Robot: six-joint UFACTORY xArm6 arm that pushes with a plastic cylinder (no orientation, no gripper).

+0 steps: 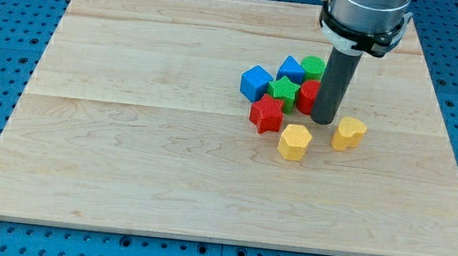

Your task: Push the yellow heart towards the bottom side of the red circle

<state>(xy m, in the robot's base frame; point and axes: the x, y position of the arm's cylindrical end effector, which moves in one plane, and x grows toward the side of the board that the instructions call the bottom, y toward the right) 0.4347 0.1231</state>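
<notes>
While my tip (pixel 324 121) rests on the wooden board (pixel 124 151), it stands right of the middle, nearer the top edge. I have no jaws, just a dark rod. The yellow heart (pixel 348 134) sits just beside my tip, toward the bottom right corner. The red circle (pixel 307 95) is partly hidden behind the rod. Near it bunch a green star (pixel 283 89), a red star (pixel 266 114), a blue cube (pixel 256 82), another blue block (pixel 291 68) and a green block (pixel 312 66). A yellow hexagon (pixel 294 141) lies below them.
</notes>
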